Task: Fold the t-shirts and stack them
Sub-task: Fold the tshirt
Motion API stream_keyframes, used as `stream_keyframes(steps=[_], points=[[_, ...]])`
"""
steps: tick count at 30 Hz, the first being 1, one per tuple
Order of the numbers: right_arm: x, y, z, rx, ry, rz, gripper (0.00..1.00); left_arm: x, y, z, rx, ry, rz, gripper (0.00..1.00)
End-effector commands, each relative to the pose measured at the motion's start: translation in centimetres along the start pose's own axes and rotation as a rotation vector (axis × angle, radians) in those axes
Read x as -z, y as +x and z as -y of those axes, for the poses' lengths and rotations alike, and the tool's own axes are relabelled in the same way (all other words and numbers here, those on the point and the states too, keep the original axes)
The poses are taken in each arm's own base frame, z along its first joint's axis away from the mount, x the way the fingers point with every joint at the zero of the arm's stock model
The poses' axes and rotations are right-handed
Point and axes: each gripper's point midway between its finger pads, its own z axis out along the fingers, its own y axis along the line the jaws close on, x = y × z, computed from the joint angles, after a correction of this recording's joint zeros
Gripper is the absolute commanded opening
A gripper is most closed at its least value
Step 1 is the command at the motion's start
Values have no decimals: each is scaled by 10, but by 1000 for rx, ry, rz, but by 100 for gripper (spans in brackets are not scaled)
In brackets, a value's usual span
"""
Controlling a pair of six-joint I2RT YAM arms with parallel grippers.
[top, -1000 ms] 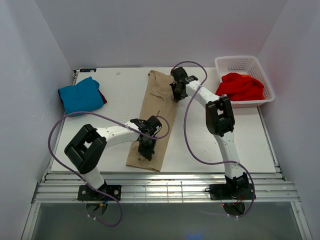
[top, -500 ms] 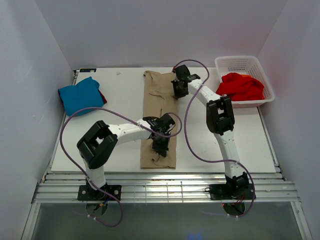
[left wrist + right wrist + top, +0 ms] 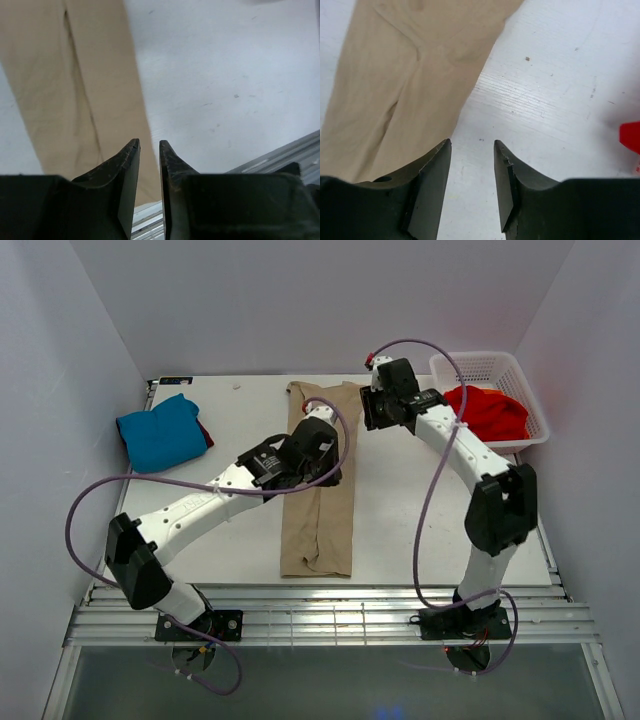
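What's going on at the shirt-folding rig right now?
The two arms are mid-fold on the tan t-shirt, which lies as a long narrow strip down the middle of the table. The left gripper and right gripper hang by its right edge, jaws apart, holding nothing. A folded teal t-shirt sits far left on a dark red t-shirt. The bright red t-shirt is in the white basket.

Top: high rear overview. Wrists: close, downward. All share tan t-shirt (image 3: 318, 528).
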Motion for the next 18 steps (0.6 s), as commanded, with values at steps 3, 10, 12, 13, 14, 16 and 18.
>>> stream_keyframes(steps=[3, 10, 12, 13, 14, 16, 18], points=[[44, 55, -37, 31, -28, -57, 49, -20, 115, -83, -50, -245, -290, 33], [63, 146, -93, 10, -99, -198, 49, -12, 153, -103, -36, -244, -353, 34], [67, 165, -100, -19, -106, -244, 49, -10, 159, -107, -35, -255, -369, 34], [69, 172, -106, -16, -119, -260, 50, -9, 163, -109, -29, -260, -378, 34], [70, 183, -108, -16, -121, -287, 49, -9, 165, -110, -28, -261, -382, 34], [73, 196, -116, -18, -137, -315, 51, -7, 166, -110, -15, -255, -380, 33], [76, 212, -121, -22, -155, -355, 51, -6, 171, -109, -11, -247, -391, 34]])
